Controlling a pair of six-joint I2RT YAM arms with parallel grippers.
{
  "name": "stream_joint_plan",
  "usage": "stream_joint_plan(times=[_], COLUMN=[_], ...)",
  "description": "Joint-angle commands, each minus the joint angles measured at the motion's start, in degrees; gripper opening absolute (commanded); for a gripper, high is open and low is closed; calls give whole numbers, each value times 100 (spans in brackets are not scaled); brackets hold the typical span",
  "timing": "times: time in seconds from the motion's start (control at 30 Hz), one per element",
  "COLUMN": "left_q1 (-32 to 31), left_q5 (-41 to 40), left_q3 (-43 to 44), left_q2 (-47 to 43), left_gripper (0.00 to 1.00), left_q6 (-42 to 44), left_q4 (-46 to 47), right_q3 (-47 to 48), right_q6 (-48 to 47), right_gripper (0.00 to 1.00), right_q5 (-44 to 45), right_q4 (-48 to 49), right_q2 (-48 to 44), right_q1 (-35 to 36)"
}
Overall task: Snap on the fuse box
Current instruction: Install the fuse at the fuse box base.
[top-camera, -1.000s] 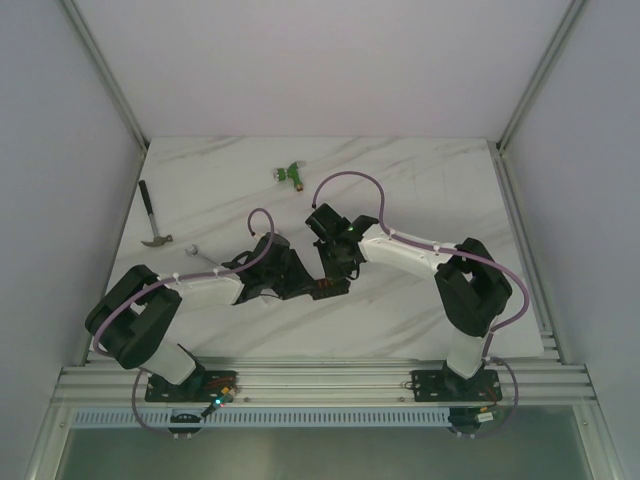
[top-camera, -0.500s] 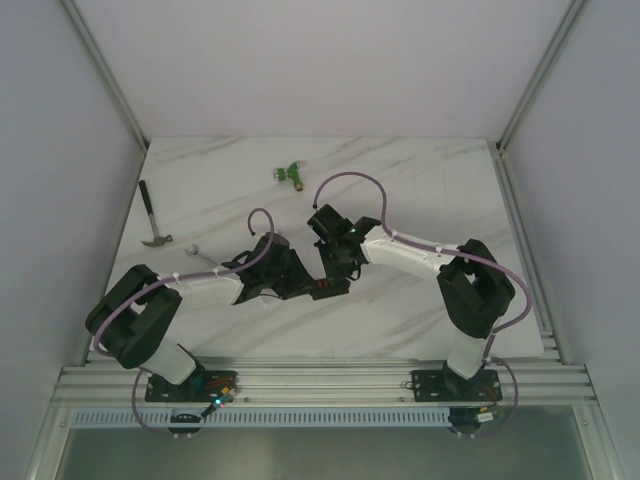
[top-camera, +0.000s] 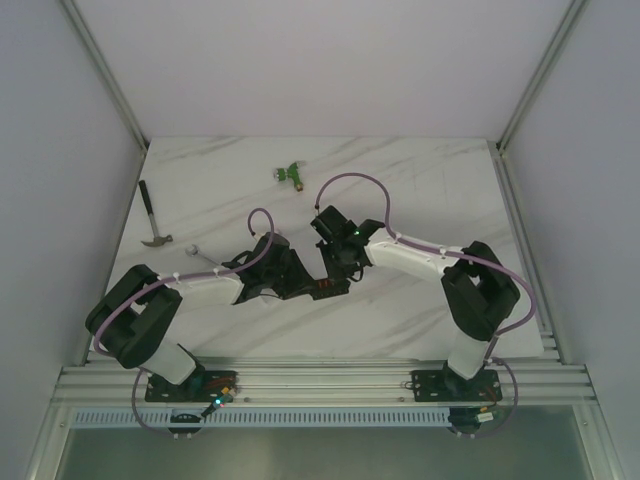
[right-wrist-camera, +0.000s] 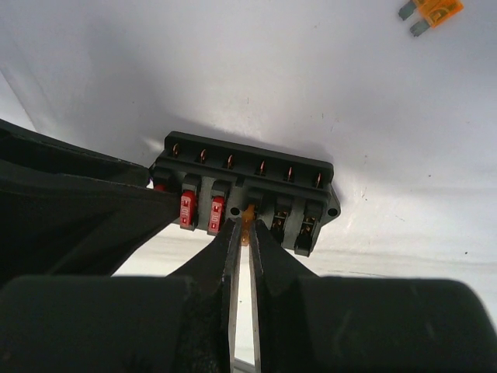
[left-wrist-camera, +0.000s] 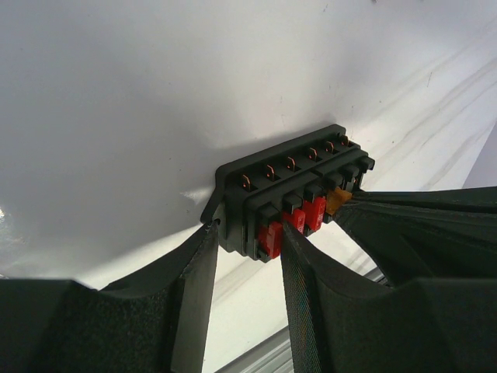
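Risk: orange fuse (right-wrist-camera: pixel 248 211) may seat crooked or jam if right gripper (right-wrist-camera: pixel 242 225) pushes off-line; fuse box (left-wrist-camera: pixel 291 190) may skid if left gripper (left-wrist-camera: pixel 250 237) slips.
Fuse box: on surface (left-wrist-camera: pixel 116 93), between both grippers.
Left gripper: half spread, clamping fuse box end.
Right gripper: nearly pressed together, pinching orange fuse at a middle slot.

A white table (top-camera: pixel 430 190) with grey streaks sits in the middle. A hammer (top-camera: pixel 150 213) lies by its left edge, with its head toward the front. A small green part (top-camera: pixel 290 174) shaped like a T lies near the back, well apart from the hammer. A little silver piece (top-camera: pixel 196 251) lies near the hammer's head; it is too small to tell what it is. A loose orange fuse (right-wrist-camera: pixel 437 9) lies flat on the table. Pale walls (top-camera: pixel 60 200) stand around. A metal rail (top-camera: pixel 320 380) runs along the front.
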Motion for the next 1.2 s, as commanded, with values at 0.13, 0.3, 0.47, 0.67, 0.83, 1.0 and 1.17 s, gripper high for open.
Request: stream_joint_plan(times=[0.13, 0.3, 0.47, 0.67, 0.83, 1.0, 1.17], left_q1=[44, 42, 45, 53, 53, 62, 62], left_q5=[-86, -96, -102, -107, -102, -111, -118], left_q3=[-59, -54, -55, -72, -88, -94, -94], left_q2=[112, 109, 121, 114, 113, 96, 87], left_gripper=[46, 46, 46, 46, 46, 46, 45], left_q6=[29, 23, 26, 17, 12, 9, 0], left_q4=[-185, -187, -186, -186, -186, -197, -204], right_q3=[-213, -242, -278, -412, -573, -687, -598], right_q6=[-235, -293, -328, -374, -377, -290, -309], right_gripper=[0, 0, 0, 0, 0, 0, 0], right_q5=[85, -46, -128, -150, -31, 180, 198], right_q4=[-886, -896, -1008, -1161, -1285, -1288, -1337], right_q2=[111, 238, 443, 688, 860, 650, 605], right_q1=[-42, -26, 10, 35, 39, -98, -148])
